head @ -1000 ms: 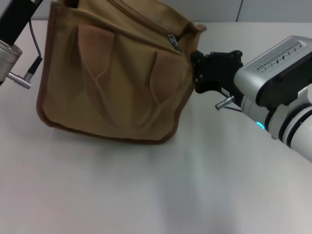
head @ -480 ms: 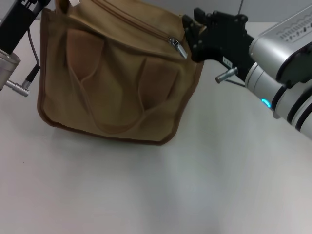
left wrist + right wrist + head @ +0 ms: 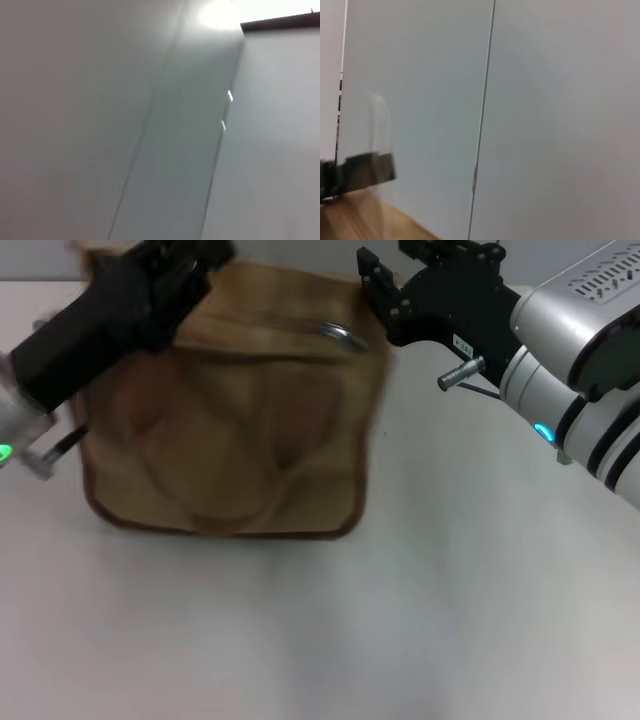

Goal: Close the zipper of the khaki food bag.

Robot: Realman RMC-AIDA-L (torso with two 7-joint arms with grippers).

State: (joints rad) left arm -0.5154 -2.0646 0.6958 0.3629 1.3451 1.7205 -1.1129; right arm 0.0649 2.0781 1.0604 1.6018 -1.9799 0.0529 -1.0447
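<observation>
Khaki food bag [image 3: 230, 430] stood on the white table [image 3: 330, 630], its zipper [image 3: 270, 325] running along the top with the silver slider [image 3: 342, 335] near the bag's right end. Right gripper [image 3: 385, 290] hovered just beside that slider; left gripper [image 3: 185, 265] sat over the bag's top left corner. The right pincer was open; whether the left one was wide or narrow could not be told.

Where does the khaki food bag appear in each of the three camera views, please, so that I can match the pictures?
Head view: the khaki food bag stands upper left of centre on the table, between the left gripper and the right gripper.
Left wrist view: not in it; only pale wall panels.
Right wrist view: a blurred tan strip in the lower left corner, probably the bag.
Shared landmark: the bag's tan fabric, in the head and right wrist views only.
</observation>
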